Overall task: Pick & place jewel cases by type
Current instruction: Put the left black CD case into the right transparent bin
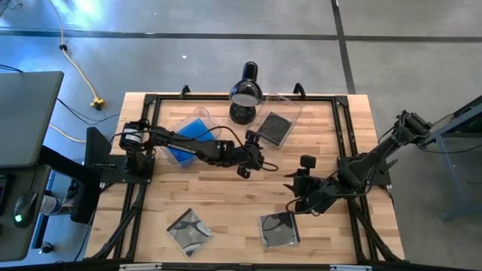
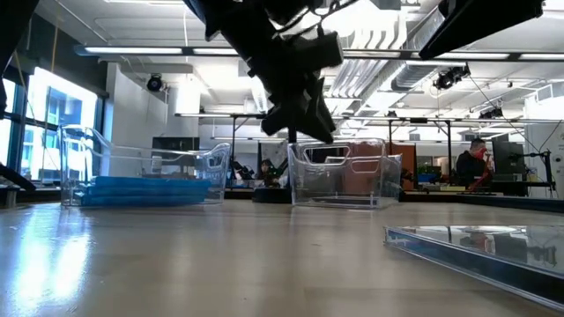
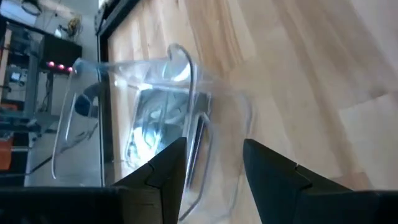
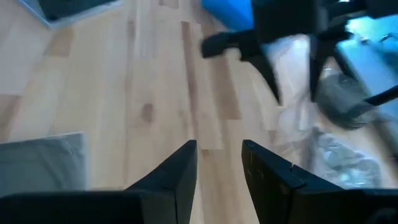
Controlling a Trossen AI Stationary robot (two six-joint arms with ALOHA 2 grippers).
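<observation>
1. Flat on the pale wood table (image 1: 226,196) lie two thin square clear cases (image 1: 188,229) (image 1: 279,228) showing silvery discs.
2. Behind them, blue cases (image 1: 188,135) fill one clear tub (image 2: 141,176); another tub (image 1: 277,120) holds a dark case (image 1: 275,129), beside a black lamp (image 1: 245,92).
3. Left gripper (image 1: 252,162) hovers mid-table, fingers parted, empty; right gripper (image 1: 297,192) likewise, behind the nearer clear case.

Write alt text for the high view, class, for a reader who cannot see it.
Two dark robot arms reach over a wooden table, the left claw beside a clear tub holding one grey jewel case. Another tub holds blue cases; two clear cases lie near the front edge, by the right claw.
</observation>
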